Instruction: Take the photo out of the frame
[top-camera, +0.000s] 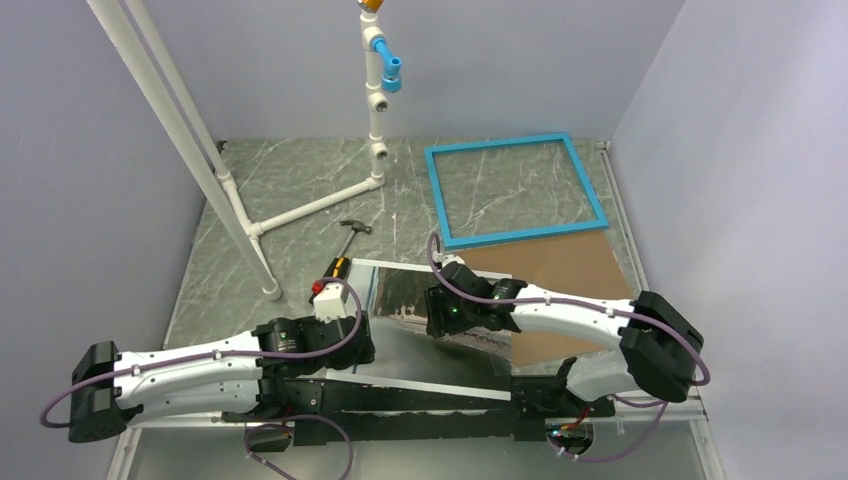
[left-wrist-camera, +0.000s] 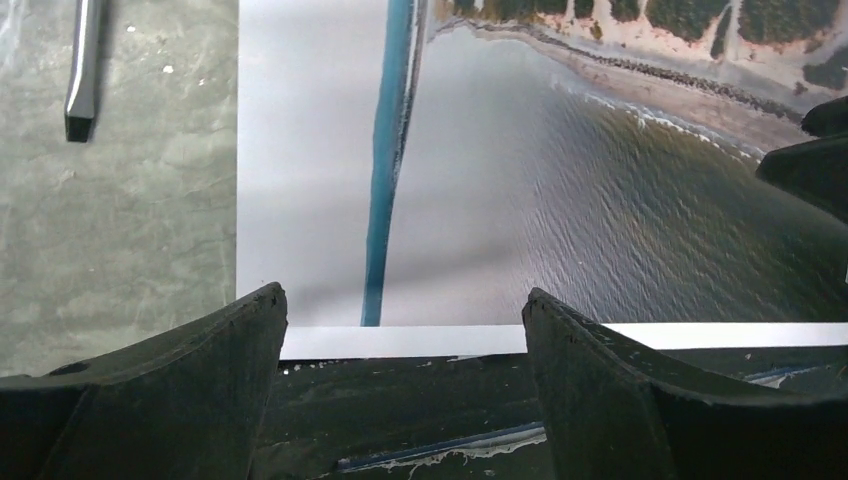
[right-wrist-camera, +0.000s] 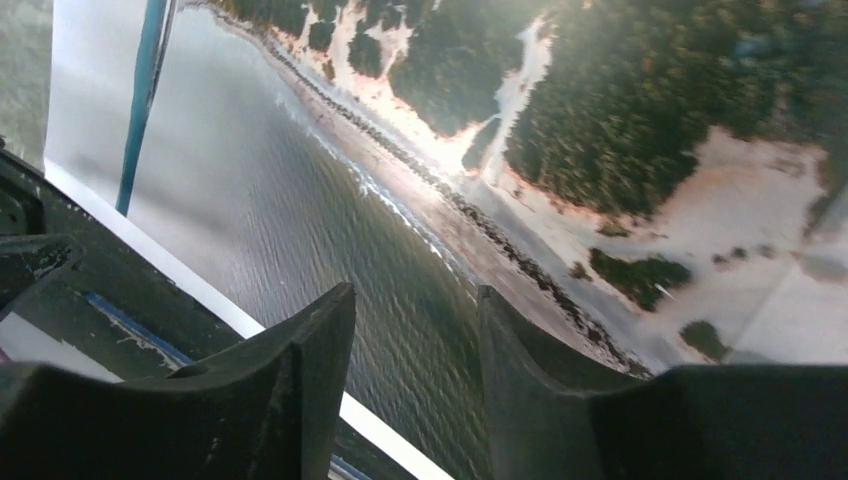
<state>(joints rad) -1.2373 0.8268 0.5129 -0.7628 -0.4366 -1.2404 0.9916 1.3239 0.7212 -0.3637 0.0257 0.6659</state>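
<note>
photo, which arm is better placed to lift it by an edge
Left, probably: the left claw stands open at the photo's white near border; the right claw hangs over the printed water, inside the border.

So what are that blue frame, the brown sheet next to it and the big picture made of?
The frame looks like painted wood or plastic: thin flat bars, even matte turquoise. The brown board looks like cardboard or fibreboard: dull, uniform, flat. The photo looks like glossy paper: thin, white-bordered, throwing glare and a blue reflection.
</note>
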